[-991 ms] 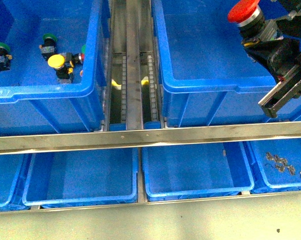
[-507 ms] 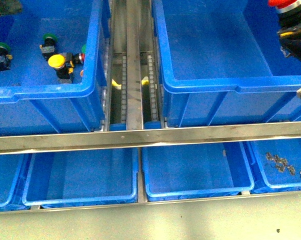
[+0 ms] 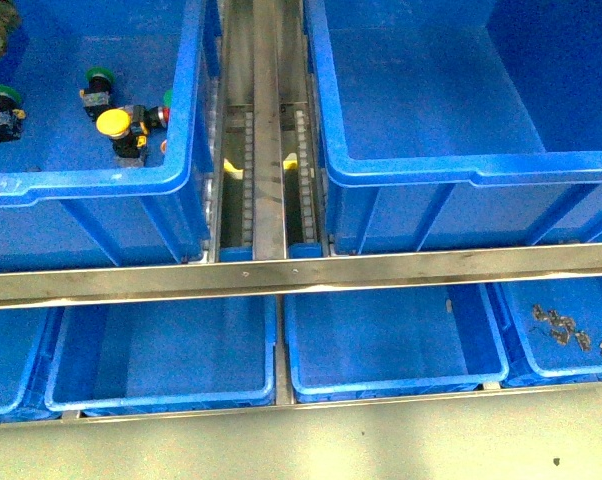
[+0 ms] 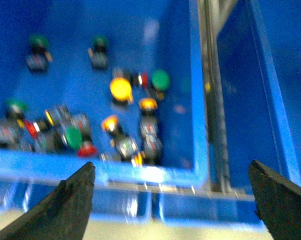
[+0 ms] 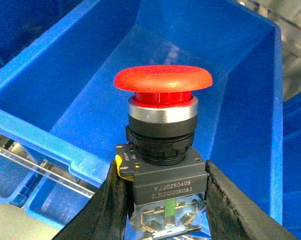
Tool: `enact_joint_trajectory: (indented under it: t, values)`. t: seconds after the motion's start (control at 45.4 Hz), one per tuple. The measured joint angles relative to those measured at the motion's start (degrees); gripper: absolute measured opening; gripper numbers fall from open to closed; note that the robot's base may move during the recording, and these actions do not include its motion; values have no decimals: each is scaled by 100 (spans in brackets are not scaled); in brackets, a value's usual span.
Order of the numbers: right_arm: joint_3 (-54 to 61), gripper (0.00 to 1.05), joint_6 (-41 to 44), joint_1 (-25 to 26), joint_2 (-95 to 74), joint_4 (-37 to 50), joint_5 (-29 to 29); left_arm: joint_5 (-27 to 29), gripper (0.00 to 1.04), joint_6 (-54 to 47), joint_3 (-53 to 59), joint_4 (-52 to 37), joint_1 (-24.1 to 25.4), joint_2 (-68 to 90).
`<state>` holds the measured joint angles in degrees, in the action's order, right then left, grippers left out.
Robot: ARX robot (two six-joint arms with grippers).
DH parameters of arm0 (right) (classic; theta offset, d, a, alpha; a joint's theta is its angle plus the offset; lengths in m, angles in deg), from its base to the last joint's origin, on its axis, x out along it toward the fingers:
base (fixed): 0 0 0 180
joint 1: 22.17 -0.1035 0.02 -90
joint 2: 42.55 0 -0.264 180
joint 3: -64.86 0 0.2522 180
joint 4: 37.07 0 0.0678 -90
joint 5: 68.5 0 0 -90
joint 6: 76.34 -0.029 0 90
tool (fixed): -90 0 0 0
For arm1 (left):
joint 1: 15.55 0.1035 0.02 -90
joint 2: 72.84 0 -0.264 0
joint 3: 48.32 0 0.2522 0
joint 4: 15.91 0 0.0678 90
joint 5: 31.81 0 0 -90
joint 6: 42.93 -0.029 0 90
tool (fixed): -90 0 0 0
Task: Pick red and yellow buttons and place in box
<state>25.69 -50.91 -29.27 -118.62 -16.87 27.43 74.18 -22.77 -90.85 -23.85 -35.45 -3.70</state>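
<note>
The right claw (image 5: pixel 160 202) is clamped on the body of the one red button (image 5: pixel 163 80), cap up, over the box (image 5: pixel 50 85). The left claw (image 4: pixel 170 170) gapes wide, holding nothing, above the crate (image 3: pixel 81 185). There one yellow button (image 3: pixel 112 123) lies beside two clear green buttons (image 3: pixel 1 97).

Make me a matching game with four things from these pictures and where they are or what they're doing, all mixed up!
1 red button
2 yellow button
3 small metal bits
4 left gripper

A open, holding nothing
B in the shallow tray, near right
C held by the right gripper
D in the left crate beside green buttons

Pairs: 1-C, 2-D, 3-B, 4-A
</note>
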Motion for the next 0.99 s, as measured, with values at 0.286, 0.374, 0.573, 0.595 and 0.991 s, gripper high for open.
enact_joint_trajectory:
  t: [0.286,0.374,0.573,0.595,0.991]
  values:
    - [-94,35,-197,-442,-13,-227,-437,-723,26,-1849,1816,-2706,1084,-970]
    - [-98,34,-260,-540,-55,-225,-656,-990,8,-1906,2076,-2693,1340,-1217]
    - [-101,34,-343,-723,-107,-219,-857,-1556,3,-1947,2505,-2889,1832,-1523]
    - [-103,34,-354,-750,-116,-216,-903,-1563,3,-1950,2559,-2844,1891,-1556]
    - [-186,34,-494,-970,-295,-83,-1178,-1589,3,-1954,2754,-1572,1969,-3056]
